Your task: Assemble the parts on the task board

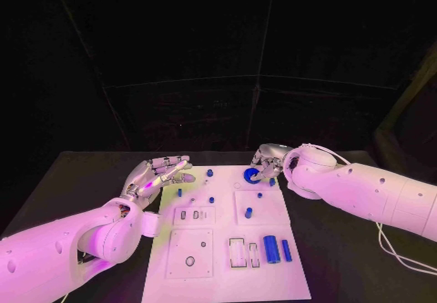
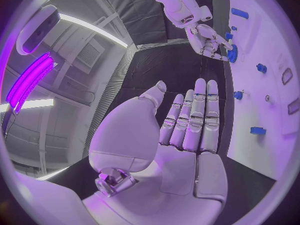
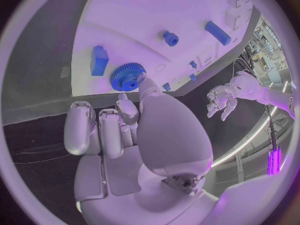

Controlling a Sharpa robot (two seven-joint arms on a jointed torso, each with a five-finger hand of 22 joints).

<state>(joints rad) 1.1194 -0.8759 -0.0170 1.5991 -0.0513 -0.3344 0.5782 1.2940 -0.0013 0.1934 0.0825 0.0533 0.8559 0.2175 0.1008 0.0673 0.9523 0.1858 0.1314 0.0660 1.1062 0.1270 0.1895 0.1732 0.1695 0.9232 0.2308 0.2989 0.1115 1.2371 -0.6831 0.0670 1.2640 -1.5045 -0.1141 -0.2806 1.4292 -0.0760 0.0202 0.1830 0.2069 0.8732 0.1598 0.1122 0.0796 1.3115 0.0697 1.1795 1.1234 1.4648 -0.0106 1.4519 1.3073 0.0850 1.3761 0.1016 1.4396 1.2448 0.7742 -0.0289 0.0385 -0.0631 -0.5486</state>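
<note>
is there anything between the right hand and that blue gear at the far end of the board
No. The right hand already has a fingertip on the blue gear, which lies at the task board's far edge.

I see the round toothed blue gear (image 1: 251, 176) at the flat white task board's (image 1: 228, 281) far edge, two long blue cylinders (image 1: 276, 249) near its front right.
</note>
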